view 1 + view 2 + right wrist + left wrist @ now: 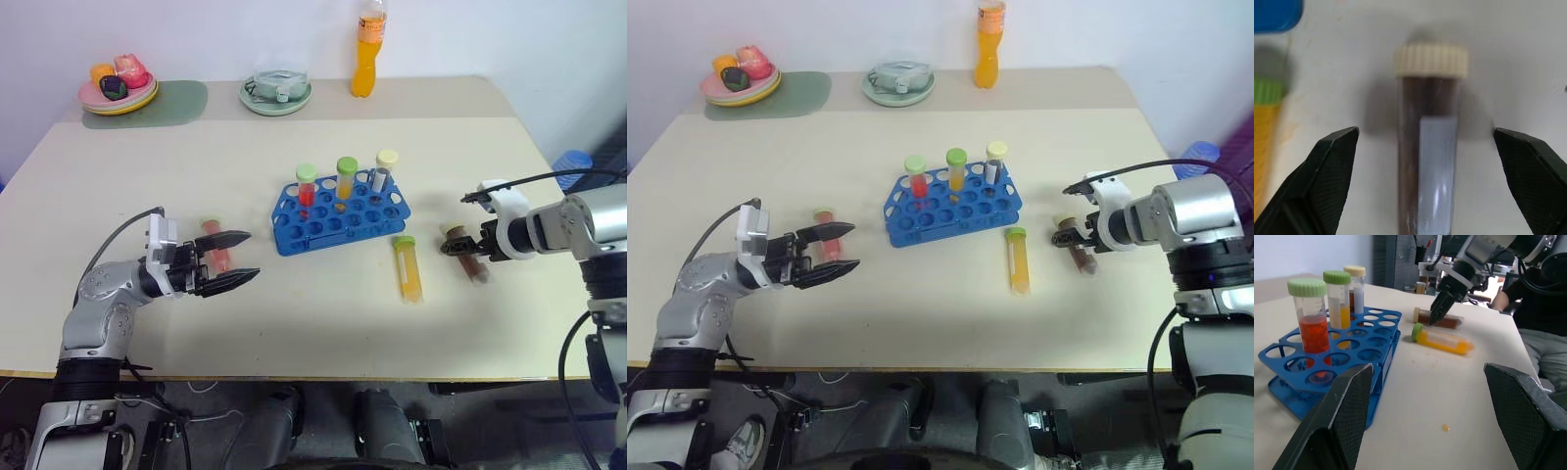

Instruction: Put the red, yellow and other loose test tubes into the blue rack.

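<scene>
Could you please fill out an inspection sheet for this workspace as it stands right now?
Surface: beige table, one small orange speck near the rack.
Job's things: blue rack holds three upright tubes; yellow tube, brown tube and red tube lie loose.
Clutter: orange bottle, plate of toy food on a green mat, pale green dish, all at the far edge.
Grippers: left pincer open, beside the red tube; right pincer open, straddling the brown tube.
Cables: black cable along the right arm.
Surroundings: white wall; a seated person beyond the table.
</scene>
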